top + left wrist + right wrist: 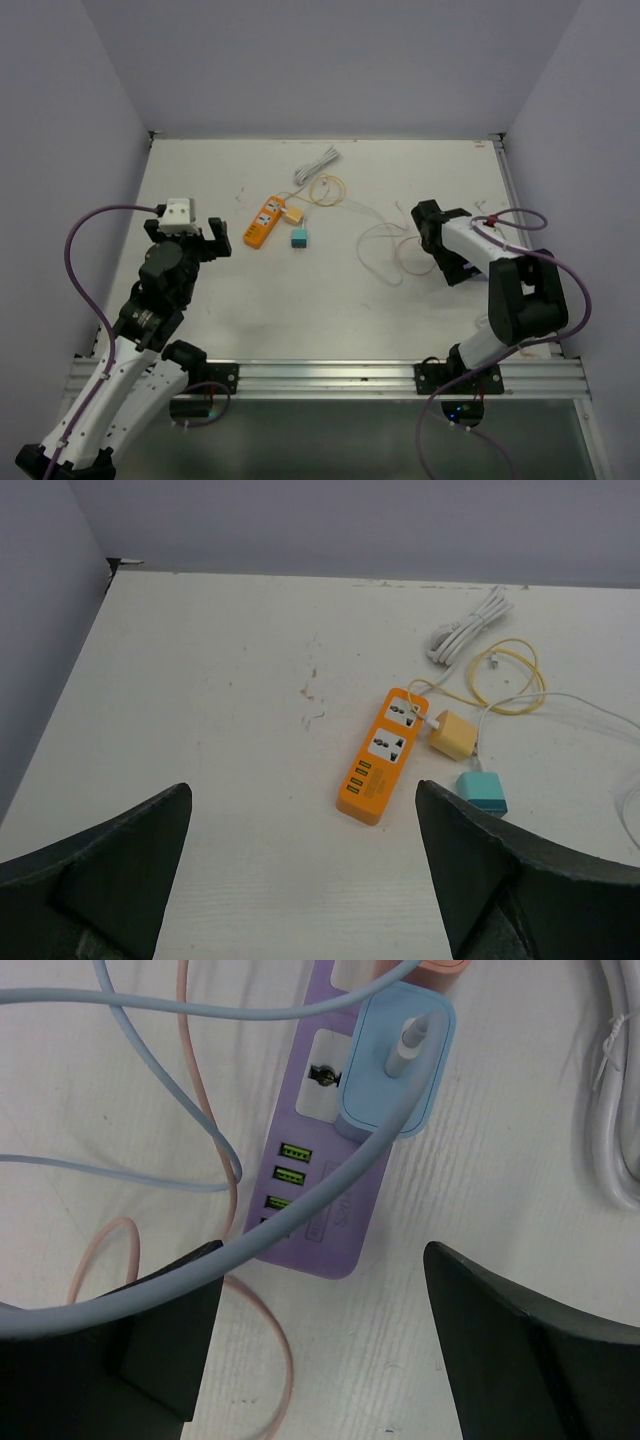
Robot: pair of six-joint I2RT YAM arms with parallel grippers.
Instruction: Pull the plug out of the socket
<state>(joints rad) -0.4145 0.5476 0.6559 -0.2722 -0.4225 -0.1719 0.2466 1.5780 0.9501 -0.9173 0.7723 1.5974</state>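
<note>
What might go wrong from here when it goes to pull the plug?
A loose cable crosses in front of the open right claw; reaching in may snag it and drag the purple power strip. Nothing holds that strip down: the open left claw hangs short of it, so a pull may just slide the strip.

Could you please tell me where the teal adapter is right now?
In the top view, the teal adapter lies on the table near the centre, just right of the orange power strip and just nearer the camera than the yellow adapter.
</note>
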